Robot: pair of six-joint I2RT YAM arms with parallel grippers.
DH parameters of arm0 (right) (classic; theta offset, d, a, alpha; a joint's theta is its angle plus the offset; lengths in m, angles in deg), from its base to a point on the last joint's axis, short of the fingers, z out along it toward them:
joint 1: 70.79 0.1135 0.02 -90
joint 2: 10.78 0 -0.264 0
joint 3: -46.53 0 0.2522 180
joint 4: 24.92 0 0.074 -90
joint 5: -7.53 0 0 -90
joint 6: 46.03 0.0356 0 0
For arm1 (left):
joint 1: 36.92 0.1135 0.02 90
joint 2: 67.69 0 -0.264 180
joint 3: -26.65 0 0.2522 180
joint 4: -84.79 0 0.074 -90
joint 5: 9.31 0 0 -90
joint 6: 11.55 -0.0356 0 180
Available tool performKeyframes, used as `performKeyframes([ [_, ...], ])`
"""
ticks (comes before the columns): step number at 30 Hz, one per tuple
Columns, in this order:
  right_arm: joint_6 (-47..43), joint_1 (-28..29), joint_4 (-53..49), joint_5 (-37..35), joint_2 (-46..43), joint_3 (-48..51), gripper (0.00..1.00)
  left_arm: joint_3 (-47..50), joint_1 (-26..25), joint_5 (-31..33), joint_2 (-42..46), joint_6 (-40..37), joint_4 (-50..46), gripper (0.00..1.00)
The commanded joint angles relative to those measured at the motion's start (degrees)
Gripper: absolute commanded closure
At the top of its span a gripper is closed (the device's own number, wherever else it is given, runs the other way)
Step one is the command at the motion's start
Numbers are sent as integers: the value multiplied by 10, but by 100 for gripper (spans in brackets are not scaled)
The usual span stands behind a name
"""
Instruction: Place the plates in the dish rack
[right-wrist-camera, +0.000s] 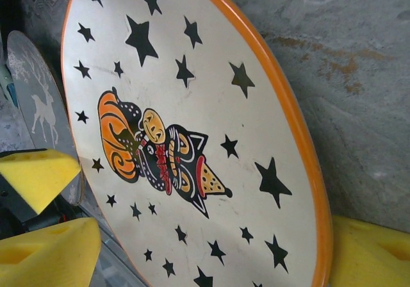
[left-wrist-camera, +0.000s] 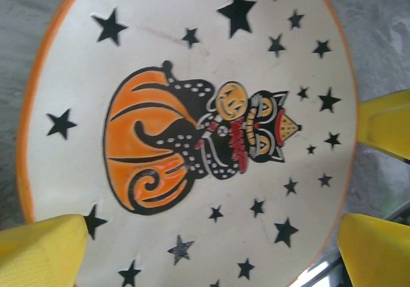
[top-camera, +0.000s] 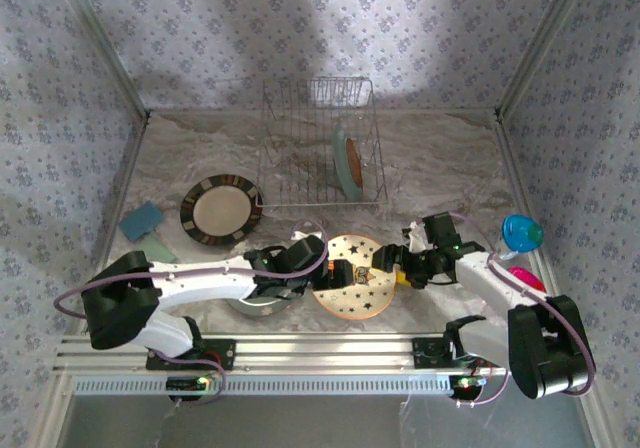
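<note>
My right hand [right-wrist-camera: 205, 255] straddles the orange-rimmed, star-patterned round plate [right-wrist-camera: 192, 107], fingers [right-wrist-camera: 371, 255] apart; my left hand [left-wrist-camera: 208, 255] gapes too. Uneven closing could skid it away.

You have bare table [top-camera: 420, 183] between star plate [top-camera: 350, 295] and dish rack [top-camera: 300, 148]: open lane. Rack's left rows free; teal plate [top-camera: 346, 165] upright in right half. Striped plate [top-camera: 220, 208] blocks left side. Blue cup [top-camera: 522, 233], pink cup [top-camera: 528, 278] hug right arm [top-camera: 480, 273], perhaps touching.

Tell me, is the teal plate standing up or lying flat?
Standing up: the teal plate sits on edge inside the dish rack.
</note>
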Motion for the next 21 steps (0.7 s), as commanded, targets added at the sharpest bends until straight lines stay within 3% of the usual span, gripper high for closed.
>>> performKeyframes([
  [1, 9, 4, 9, -4, 6, 6, 12, 9, -3, 23, -2, 18, 12, 1],
  [21, 35, 9, 43, 8, 15, 1, 23, 34, -4, 18, -54, 66, 70, 1],
])
